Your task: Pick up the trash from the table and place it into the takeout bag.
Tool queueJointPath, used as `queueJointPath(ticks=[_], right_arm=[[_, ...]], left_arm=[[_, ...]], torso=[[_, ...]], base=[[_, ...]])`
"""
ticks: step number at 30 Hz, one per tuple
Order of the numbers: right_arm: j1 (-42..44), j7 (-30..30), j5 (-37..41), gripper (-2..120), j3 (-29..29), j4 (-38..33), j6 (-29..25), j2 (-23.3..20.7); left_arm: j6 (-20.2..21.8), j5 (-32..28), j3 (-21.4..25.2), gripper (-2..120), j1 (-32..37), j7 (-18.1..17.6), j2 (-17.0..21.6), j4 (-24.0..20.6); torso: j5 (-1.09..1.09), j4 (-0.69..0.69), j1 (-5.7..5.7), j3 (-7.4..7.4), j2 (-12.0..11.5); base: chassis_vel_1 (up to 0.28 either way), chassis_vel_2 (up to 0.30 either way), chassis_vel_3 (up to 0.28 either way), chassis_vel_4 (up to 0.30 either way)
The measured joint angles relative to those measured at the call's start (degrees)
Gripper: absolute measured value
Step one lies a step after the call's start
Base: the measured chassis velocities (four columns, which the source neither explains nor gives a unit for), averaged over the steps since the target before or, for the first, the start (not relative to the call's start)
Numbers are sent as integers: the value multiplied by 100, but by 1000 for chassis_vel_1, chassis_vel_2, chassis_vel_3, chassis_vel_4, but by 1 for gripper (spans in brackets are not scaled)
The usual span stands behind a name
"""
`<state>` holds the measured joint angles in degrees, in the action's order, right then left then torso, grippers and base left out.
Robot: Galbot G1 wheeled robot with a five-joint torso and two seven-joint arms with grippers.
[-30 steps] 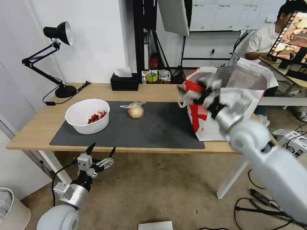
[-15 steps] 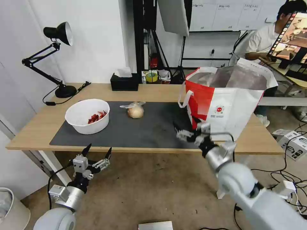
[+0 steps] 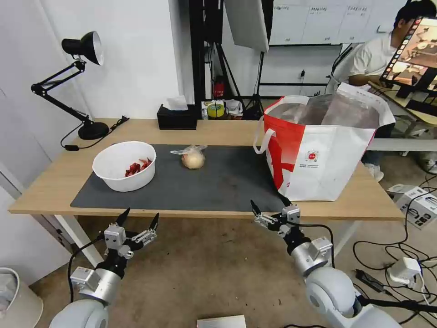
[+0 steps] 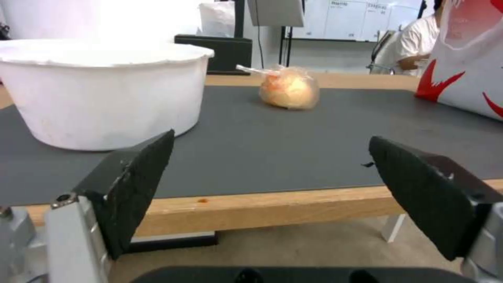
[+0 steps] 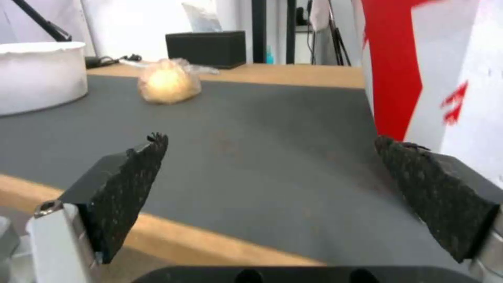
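Two pieces of trash lie on the bench [image 3: 218, 130], both on the one grey mat [image 3: 214, 182]: one white bowl [image 3: 124, 165] with red scraps near the mat's left end, and one clear-bagged beige lump [image 3: 193, 157] at the mat's far edge, about midway. One takeout bag [image 3: 325, 150] stands upright at the bench's right end, its mouth open. Left gripper [image 3: 137, 220] and right gripper [image 3: 267, 209] hang just below the bench's near edge, both with jaws spread and empty.
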<state>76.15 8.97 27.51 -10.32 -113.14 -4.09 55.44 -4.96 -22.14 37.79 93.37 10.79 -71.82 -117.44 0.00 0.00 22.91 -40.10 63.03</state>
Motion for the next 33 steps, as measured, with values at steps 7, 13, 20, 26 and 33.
queueJointPath(ticks=[7,13,20,26,33], right_arm=[[30,-27,10,100,-29,35,-19,3],[52,-27,-8,100,-7,37,-19,49],[-252,-53,46,100,224,174,2,56],[-1458,-34,396,100,767,404,402,140],[-3267,66,875,100,1785,1468,689,640]], left_arm=[[-37,18,-31,100,-21,3,-11,42],[-37,18,-36,100,-43,4,-9,56],[-37,18,-42,100,-44,4,0,72],[-4,-1,-265,100,-219,1,161,174],[-12,-10,-231,100,-189,-2,166,214]], torso=[[0,0,0,0,0],[0,0,0,0,0],[0,-1,0,0,0],[-2,-4,1,-1,0],[2,0,1,-2,-1]], base=[[0,0,0,0],[0,0,0,0],[0,0,0,0],[0,0,0,0],[0,0,0,0]])
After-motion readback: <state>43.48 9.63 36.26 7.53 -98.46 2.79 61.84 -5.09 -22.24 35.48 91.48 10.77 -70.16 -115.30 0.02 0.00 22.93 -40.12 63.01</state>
